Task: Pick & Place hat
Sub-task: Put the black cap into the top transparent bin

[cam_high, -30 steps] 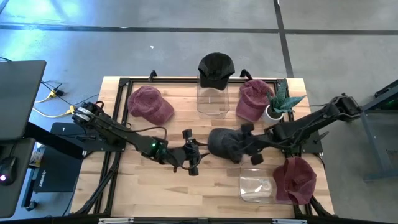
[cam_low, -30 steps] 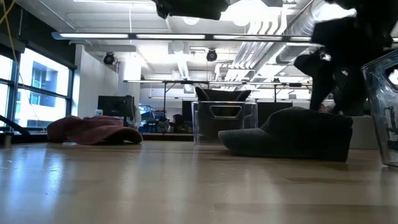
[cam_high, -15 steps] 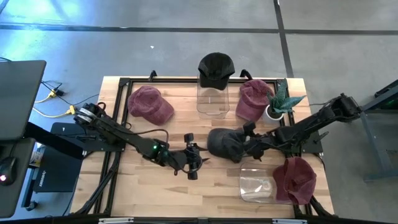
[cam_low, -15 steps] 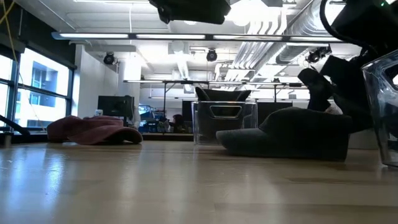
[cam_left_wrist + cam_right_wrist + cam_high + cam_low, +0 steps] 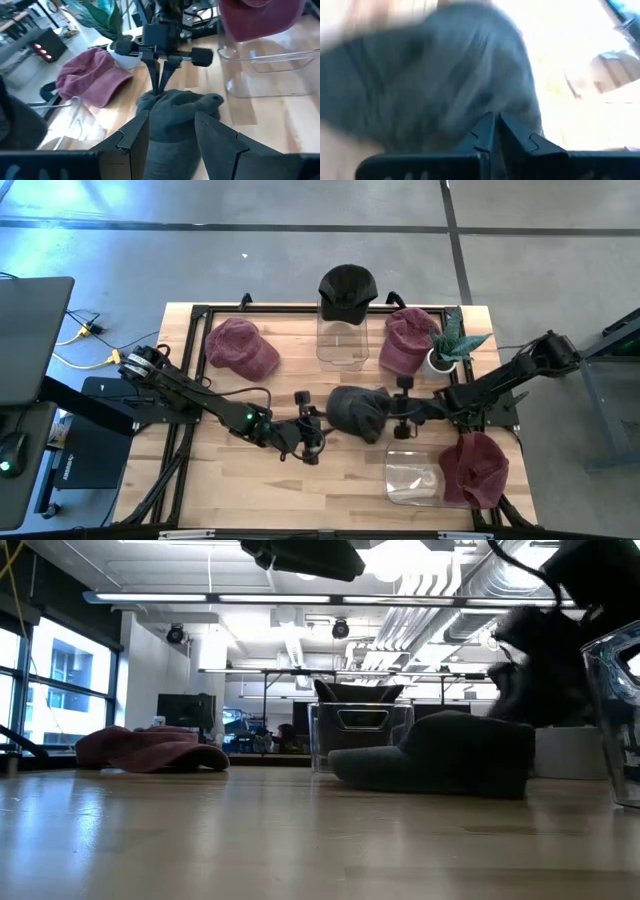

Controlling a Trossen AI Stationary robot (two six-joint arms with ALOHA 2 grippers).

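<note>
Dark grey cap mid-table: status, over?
Right gripper shut, pinching dark grey cap. Left gripper open beside it, empty. Clear plastic bin close by.

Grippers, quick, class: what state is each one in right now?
Left end effector: open, fingers either side of the dark grey hat.
Right end effector: shut, pinching the hat's fabric.

In my right wrist view the dark grey cap is a blur over the left and middle of the frame, its edges cut off at top and left. In the low view my right gripper smears into a dark shape at upper right, fingers indistinguishable.
</note>
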